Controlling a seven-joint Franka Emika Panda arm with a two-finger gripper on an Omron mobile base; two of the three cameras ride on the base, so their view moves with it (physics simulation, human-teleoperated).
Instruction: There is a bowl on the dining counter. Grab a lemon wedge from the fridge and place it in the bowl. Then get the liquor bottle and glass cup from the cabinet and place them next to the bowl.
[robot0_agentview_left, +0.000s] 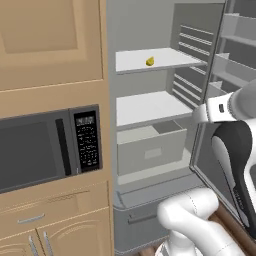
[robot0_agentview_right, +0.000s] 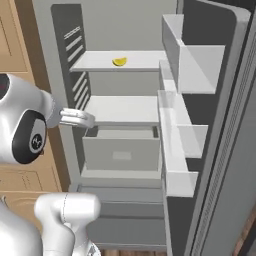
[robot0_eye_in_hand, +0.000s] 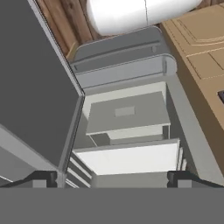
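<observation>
Fridge (robot0_agentview_left: 150, 145) door open, lemon wedge (robot0_agentview_left: 150, 61) sits on top shelf (robot0_agentview_left: 165, 59). Fingers (robot0_eye_in_hand: 43, 178) spread fully wide, holding nothing, above grey drawer (robot0_eye_in_hand: 127, 114).

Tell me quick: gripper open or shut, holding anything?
Gripper: open, holding nothing, pointed into the fridge.
</observation>
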